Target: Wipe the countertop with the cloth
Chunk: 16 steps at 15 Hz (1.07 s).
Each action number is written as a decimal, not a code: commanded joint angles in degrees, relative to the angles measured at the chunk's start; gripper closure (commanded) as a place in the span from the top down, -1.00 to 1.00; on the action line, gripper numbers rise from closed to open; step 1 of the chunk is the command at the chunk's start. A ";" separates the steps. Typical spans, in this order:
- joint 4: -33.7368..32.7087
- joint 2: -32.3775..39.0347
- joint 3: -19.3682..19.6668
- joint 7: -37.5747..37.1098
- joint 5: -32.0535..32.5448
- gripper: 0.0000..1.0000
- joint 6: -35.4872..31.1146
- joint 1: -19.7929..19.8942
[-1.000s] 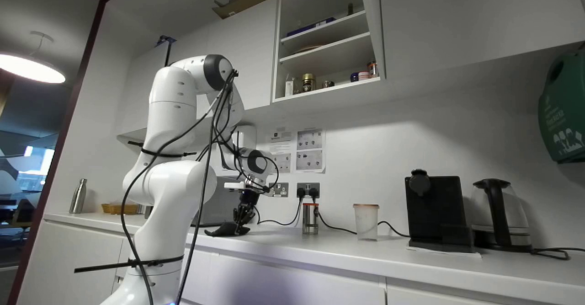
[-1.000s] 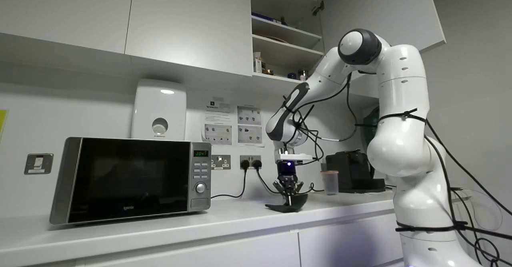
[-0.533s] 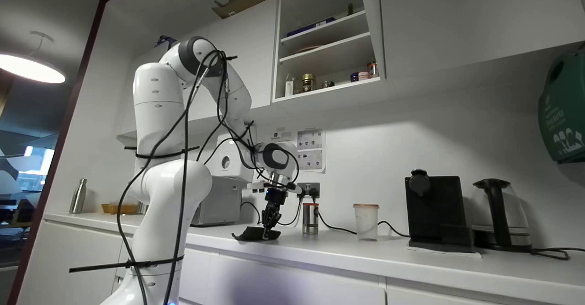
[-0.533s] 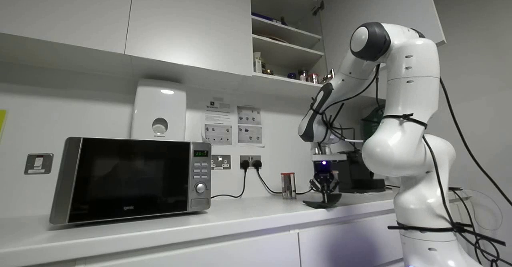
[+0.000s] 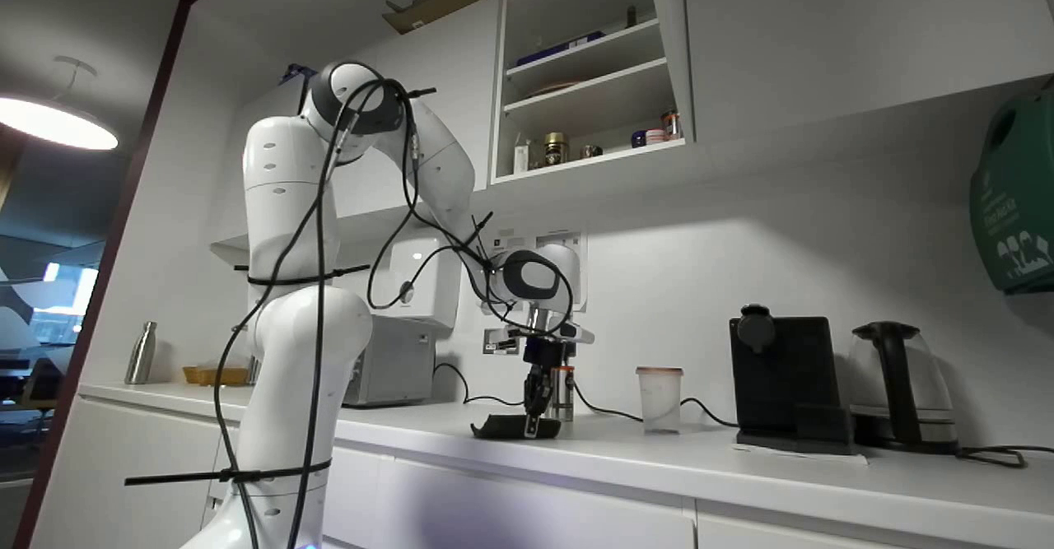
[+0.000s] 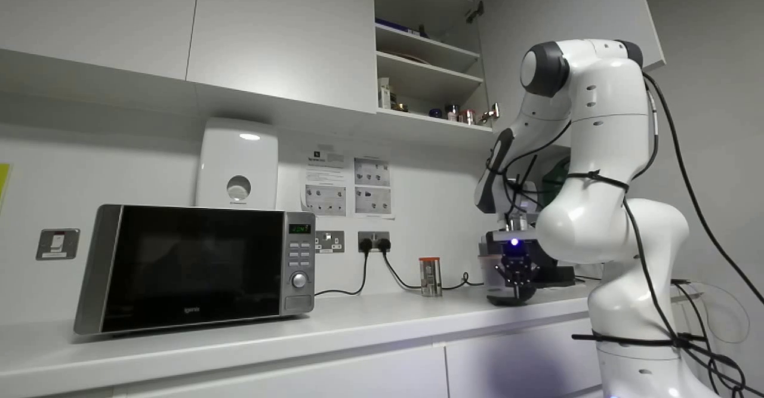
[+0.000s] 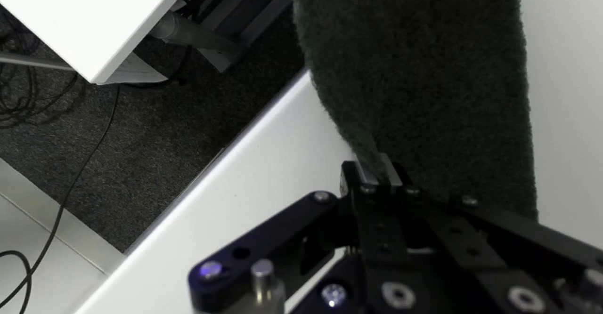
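Dark green-grey, fuzzy fabric cloth point(image 7: 438, 83) lies on the long, white, flat countertop point(image 6: 370, 314), close to the countertop's front edge, with a gathered part pinched by the black, jointed gripper point(image 7: 378, 168) pointing down above the countertop.

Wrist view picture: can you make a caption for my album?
A black jointed gripper pinches a fuzzy dark green cloth over the flat white countertop.

Pincer point(image 7: 378, 169) and cloth point(image 7: 438, 83) now sit farther from the microwave point(image 6: 194, 267) along the bench point(image 5: 626, 450), and nearer the coffee machine point(image 5: 786, 380).
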State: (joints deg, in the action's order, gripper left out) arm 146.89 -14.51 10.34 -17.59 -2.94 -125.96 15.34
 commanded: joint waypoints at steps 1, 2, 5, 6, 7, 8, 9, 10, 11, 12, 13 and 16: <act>-6.07 6.07 -1.22 -4.58 1.78 -0.98 -0.97 -0.35; -7.65 7.25 -1.91 -5.90 2.22 -0.98 -0.82 -0.95; -12.02 10.21 -4.18 -8.86 2.90 -0.98 -0.08 -3.53; -13.29 11.12 -4.95 -9.70 3.20 -0.98 0.19 -4.53; -14.55 11.94 -5.86 -10.46 3.45 -0.98 0.46 -5.71; -15.62 12.88 -6.82 -11.32 3.92 -0.98 0.34 -7.02; -16.76 13.67 -7.56 -11.92 4.13 -0.98 0.70 -8.20; -17.79 14.61 -8.43 -12.64 4.62 -0.98 0.69 -9.50; -18.85 15.44 -9.19 -13.10 4.85 -0.98 0.94 -10.76; -19.74 16.19 -9.85 -13.48 5.24 -0.98 1.06 -11.89; -20.97 17.09 -10.60 -13.73 5.48 -0.98 1.28 -13.17; -24.62 19.67 -12.55 -13.15 5.27 -0.98 1.99 -16.66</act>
State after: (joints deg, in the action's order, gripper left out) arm 127.64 1.53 -0.71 -29.74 1.24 -126.31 1.25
